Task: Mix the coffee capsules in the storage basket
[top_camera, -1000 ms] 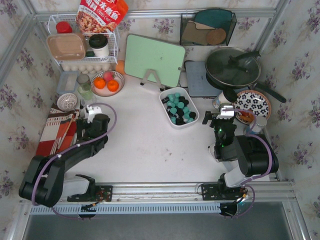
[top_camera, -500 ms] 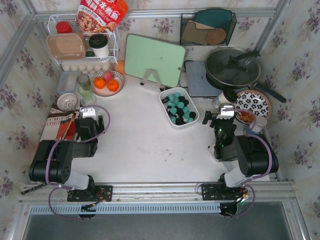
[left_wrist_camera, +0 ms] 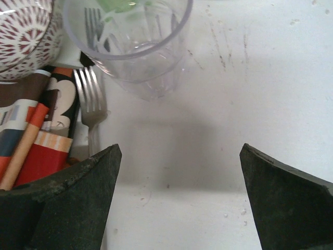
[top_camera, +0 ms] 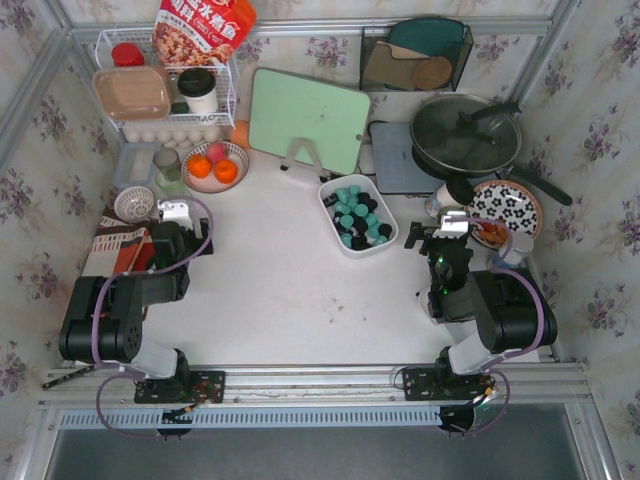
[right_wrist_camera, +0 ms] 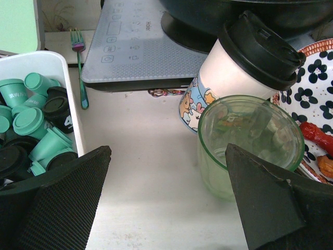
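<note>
The storage basket (top_camera: 389, 238), a white tub, stands at mid-table holding teal and black coffee capsules (top_camera: 357, 216). In the right wrist view its wall (right_wrist_camera: 72, 107) and capsules (right_wrist_camera: 32, 121) lie at the left. My right gripper (right_wrist_camera: 167, 151) is open over bare table between the basket and a green glass (right_wrist_camera: 244, 148); from above, the right gripper (top_camera: 447, 232) is to the right of the basket. My left gripper (top_camera: 177, 208) is far left of the basket. In the left wrist view the left gripper (left_wrist_camera: 180, 151) is open and empty, just short of a clear cup (left_wrist_camera: 130, 47).
A fork (left_wrist_camera: 91, 101), a patterned bowl (left_wrist_camera: 21, 31) and a striped cloth (left_wrist_camera: 28, 133) lie by the left gripper. A lidded paper cup (right_wrist_camera: 244, 67), an induction hob (right_wrist_camera: 140, 47), a flowered plate (right_wrist_camera: 317, 88) and a teal fork (right_wrist_camera: 80, 67) surround the right gripper. A green board (top_camera: 308, 118) stands behind.
My left arm has moved its gripper forward and slightly right, toward the clear cup. The right arm has not moved.
</note>
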`<state>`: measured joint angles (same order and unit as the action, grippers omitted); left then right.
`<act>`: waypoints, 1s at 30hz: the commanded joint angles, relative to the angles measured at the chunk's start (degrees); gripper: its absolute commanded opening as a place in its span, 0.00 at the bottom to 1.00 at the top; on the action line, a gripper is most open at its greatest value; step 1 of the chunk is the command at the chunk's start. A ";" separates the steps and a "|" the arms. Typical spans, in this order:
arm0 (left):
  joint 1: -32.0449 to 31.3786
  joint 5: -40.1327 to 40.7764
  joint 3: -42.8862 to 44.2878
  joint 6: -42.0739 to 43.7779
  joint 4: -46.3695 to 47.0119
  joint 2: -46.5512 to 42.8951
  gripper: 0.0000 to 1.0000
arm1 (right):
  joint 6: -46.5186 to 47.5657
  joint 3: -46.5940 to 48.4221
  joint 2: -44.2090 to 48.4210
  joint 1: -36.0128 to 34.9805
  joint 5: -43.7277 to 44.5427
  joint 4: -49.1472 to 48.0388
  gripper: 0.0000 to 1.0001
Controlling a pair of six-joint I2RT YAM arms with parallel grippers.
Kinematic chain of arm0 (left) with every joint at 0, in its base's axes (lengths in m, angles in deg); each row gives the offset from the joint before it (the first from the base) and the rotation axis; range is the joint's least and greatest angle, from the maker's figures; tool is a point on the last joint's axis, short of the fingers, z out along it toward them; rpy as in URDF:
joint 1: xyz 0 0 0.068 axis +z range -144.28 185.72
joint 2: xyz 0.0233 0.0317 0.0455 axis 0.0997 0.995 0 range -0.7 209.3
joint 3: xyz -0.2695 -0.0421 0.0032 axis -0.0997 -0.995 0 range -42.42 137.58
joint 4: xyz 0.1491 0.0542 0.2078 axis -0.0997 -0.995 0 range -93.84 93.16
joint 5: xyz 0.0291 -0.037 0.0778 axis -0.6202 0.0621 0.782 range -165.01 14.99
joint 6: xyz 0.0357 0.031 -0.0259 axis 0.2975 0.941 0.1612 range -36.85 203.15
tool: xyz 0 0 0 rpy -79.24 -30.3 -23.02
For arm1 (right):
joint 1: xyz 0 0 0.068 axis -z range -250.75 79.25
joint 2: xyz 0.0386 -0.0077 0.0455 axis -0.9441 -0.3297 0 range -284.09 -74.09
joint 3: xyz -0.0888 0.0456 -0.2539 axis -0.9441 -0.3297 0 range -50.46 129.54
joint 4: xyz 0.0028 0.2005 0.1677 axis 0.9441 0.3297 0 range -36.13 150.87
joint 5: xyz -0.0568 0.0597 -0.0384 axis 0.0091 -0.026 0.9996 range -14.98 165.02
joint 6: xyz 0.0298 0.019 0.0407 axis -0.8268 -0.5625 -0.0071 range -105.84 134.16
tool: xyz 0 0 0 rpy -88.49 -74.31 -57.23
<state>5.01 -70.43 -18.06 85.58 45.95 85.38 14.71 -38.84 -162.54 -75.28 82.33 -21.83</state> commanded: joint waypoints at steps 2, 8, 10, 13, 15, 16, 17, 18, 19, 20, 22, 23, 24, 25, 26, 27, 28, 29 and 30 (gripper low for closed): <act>0.62 -3.35 0.16 -0.93 -0.15 -0.06 0.99 | -0.03 0.20 0.08 -0.03 0.25 -0.52 1.00; -0.56 -1.50 0.16 -0.16 -0.08 -0.10 0.99 | -0.08 0.32 0.07 0.02 0.12 -0.41 1.00; -0.66 -1.50 0.16 -0.15 -0.13 -0.12 0.99 | -0.06 0.29 0.03 0.01 0.11 -0.42 1.00; -0.61 -1.50 0.16 -0.14 -0.07 -0.08 0.99 | -0.06 0.26 0.06 0.00 0.13 -0.46 1.00; -0.66 -1.50 0.16 -0.10 -0.07 -0.11 0.99 | -0.08 0.32 0.04 -0.03 0.09 -0.43 1.00; -0.65 -1.47 0.14 -0.10 -0.05 -0.10 0.99 | -0.11 0.31 0.08 -0.03 0.14 -0.42 1.00; -0.65 -1.45 0.16 -0.15 -0.07 -0.12 0.99 | -0.05 0.26 0.03 -0.03 0.12 -0.46 1.00; -0.61 -1.44 0.16 -0.11 -0.01 -0.09 0.99 | -0.03 0.32 0.07 -0.03 0.08 -0.45 1.00; -0.59 -1.45 0.16 -0.15 -0.06 -0.10 0.99 | -0.11 0.30 0.09 -0.03 0.12 -0.46 1.00; -0.58 -1.45 0.16 -0.15 -0.08 -0.11 0.99 | -0.09 0.25 0.09 -0.01 0.13 -0.47 1.00; -0.65 -1.50 0.15 -0.15 -0.13 -0.12 0.99 | -0.10 0.28 0.11 -0.01 0.16 -0.43 1.00; -0.66 -1.50 0.16 -0.15 -0.08 -0.08 0.99 | -0.10 0.25 0.03 -0.02 0.13 -0.42 1.00; -0.60 -1.48 0.16 -0.15 -0.07 -0.12 0.99 | -0.07 0.31 0.07 -0.02 0.13 -0.46 1.00; -0.66 -1.48 0.16 -0.14 -0.07 -0.11 0.99 | -0.07 0.26 0.05 0.04 0.10 -0.49 1.00; -0.66 -1.46 0.16 -0.11 -0.07 -0.07 0.99 | -0.11 0.33 0.04 0.01 0.11 -0.44 1.00; -0.61 -1.45 0.16 -0.15 -0.10 -0.12 0.99 | -0.11 0.26 0.07 -0.03 0.11 -0.42 1.00; -0.61 -1.45 0.16 -0.15 -0.07 -0.10 0.99 | -0.07 0.32 0.11 -0.03 0.09 -0.41 1.00; -0.59 -1.47 0.16 -0.14 -0.07 -0.09 0.99 | -0.10 0.32 0.04 -0.03 0.15 -0.43 1.00; -0.62 -1.50 0.16 -0.15 -0.07 -0.12 0.99 | -0.09 0.32 0.03 0.00 0.10 -0.48 1.00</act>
<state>4.31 -71.83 -18.06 85.45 44.46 85.38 14.71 -38.78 -162.54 -75.28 82.33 -21.75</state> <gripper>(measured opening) 0.991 0.999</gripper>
